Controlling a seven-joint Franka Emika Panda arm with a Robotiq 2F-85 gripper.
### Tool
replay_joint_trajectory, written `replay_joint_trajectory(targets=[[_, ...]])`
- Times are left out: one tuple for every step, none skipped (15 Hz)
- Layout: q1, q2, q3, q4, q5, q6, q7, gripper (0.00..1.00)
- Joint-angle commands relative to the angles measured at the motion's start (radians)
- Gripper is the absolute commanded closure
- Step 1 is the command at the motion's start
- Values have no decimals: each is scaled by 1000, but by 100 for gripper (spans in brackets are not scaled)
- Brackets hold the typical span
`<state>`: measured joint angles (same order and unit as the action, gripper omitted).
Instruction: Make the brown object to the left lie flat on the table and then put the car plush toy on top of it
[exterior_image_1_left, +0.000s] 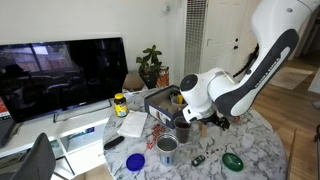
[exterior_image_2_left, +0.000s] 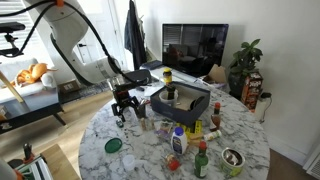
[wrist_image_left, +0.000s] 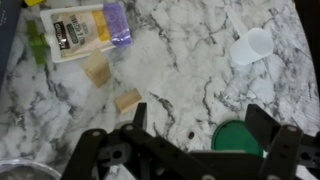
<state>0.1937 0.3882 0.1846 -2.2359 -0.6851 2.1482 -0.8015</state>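
Looking down from the wrist: finds the pincer (wrist_image_left: 200, 112) spread wide, jaws far apart and gripping nothing, with bare marble table (wrist_image_left: 190, 60) between them. Sees a green lid (wrist_image_left: 235, 137) lying flat close to the finger on the picture's right, partly covered by the pincer's body.

Spots the nearer brown block (wrist_image_left: 127, 99) just beyond the tip of the finger on the picture's left. Places it outside the jaws, close to that finger but not touching it. Finds a 2nd brown block (wrist_image_left: 97, 68) a little farther on and more toward the picture's left, near the 1st yet apart from it. Cannot tell whether either block lies flat or stands on an edge.

Past those 2, meets a food pouch lying flat, its purple end (wrist_image_left: 117, 22) pointing toward the picture's right. Notes a small white cup (wrist_image_left: 250, 45) well off on the opposite side of the picture.

In an exterior view, shows the white arm (exterior_image_2_left: 85, 55) bent down over the table, with the pincer low above the top. Picks out a metal can (exterior_image_1_left: 167, 148) and a blue lid (exterior_image_1_left: 137, 160) near the table's edge in an exterior view. Farther in, finds a dark box (exterior_image_2_left: 180, 100) holding several small items, about mid-table. Beyond the table, makes out a black TV (exterior_image_1_left: 60, 70) and a leafy plant (exterior_image_2_left: 245, 65).
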Motion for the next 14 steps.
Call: replay_joint_trajectory(targets=[[-10, 37, -8, 0, -82, 86, 10, 0], [-12, 44, -12, 1, -98, 104, 15, 0], [-10, 49, -18, 1, -121, 118, 28, 0], [-10, 54, -24, 3, -141, 122, 38, 0], [-10, 58, -28, 5, -157, 123, 45, 0], [-9, 66, -33, 12, -166, 107, 54, 0], [-9, 73, -36, 17, -180, 104, 62, 0], [-11, 80, -36, 22, -190, 109, 65, 1], [-14, 87, -36, 28, -198, 111, 67, 3], [-17, 94, -34, 32, -204, 121, 64, 2], [-19, 99, -33, 37, -210, 126, 64, 4], [-21, 104, -32, 40, -214, 133, 62, 5], [-22, 107, -32, 45, -218, 137, 63, 5], [-24, 110, -31, 47, -222, 146, 61, 6]])
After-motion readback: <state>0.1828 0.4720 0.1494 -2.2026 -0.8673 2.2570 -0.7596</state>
